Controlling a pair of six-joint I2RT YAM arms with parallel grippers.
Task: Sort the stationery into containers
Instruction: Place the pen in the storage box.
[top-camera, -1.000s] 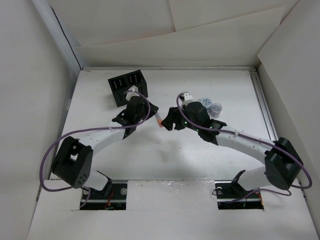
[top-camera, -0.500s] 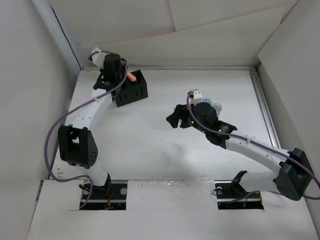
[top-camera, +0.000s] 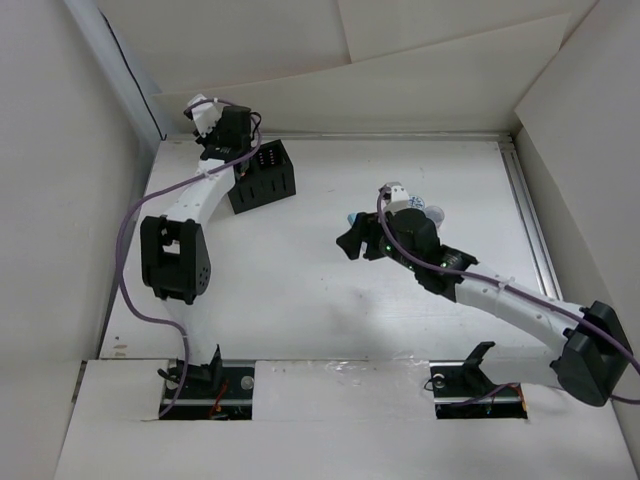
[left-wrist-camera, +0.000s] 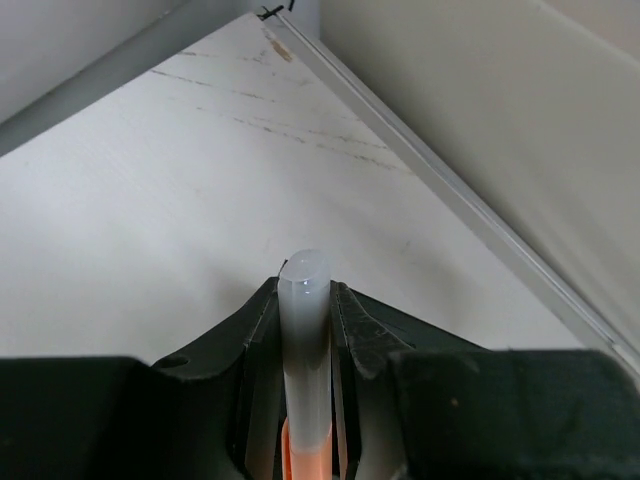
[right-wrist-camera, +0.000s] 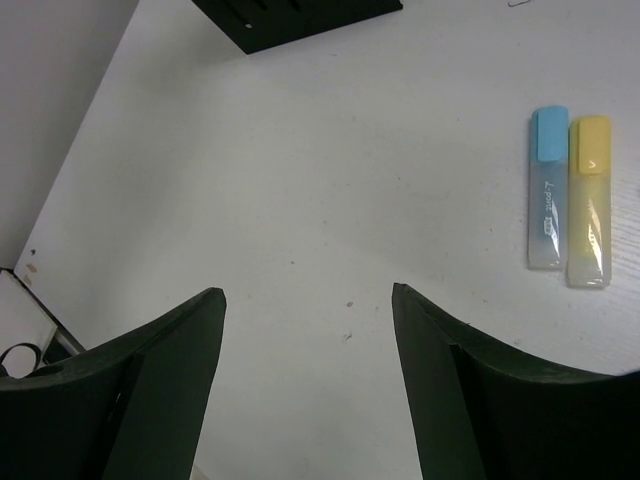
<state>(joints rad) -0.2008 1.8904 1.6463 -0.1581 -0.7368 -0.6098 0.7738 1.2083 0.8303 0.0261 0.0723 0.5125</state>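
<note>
**Top external: right claw empty at mid-table, left claw holding a stick by the far box**

Nearest the bases, the right gripper (right-wrist-camera: 308, 292) hangs over the middle of the table (top-camera: 300, 300). Its jaws are spread wide with nothing between them. In the right wrist view, a light blue stick (right-wrist-camera: 546, 190) and a yellow stick (right-wrist-camera: 589, 200) lie off to one side. They are parallel and touching along their length.

Farther back stands the black organiser box (top-camera: 262, 178). The left arm reaches to the far-left corner just beside it. The left gripper (left-wrist-camera: 305, 295) is clamped on the white stick with the orange end (left-wrist-camera: 305, 340). The stick runs lengthwise between the jaws, its pale tip pointing out past them and the orange part back toward the palm. That view shows bare table and the wall rail beyond, and a dark edge of the box just behind the fingers.

These sticks look light, rigid and smooth-sided. A round barrel will likely roll or pivot if pinched near one end, so a hold across the middle should be steadiest. With the touching pair, a finger probably cannot fit between them. The outer, yellow one may be easier to approach first.
</note>
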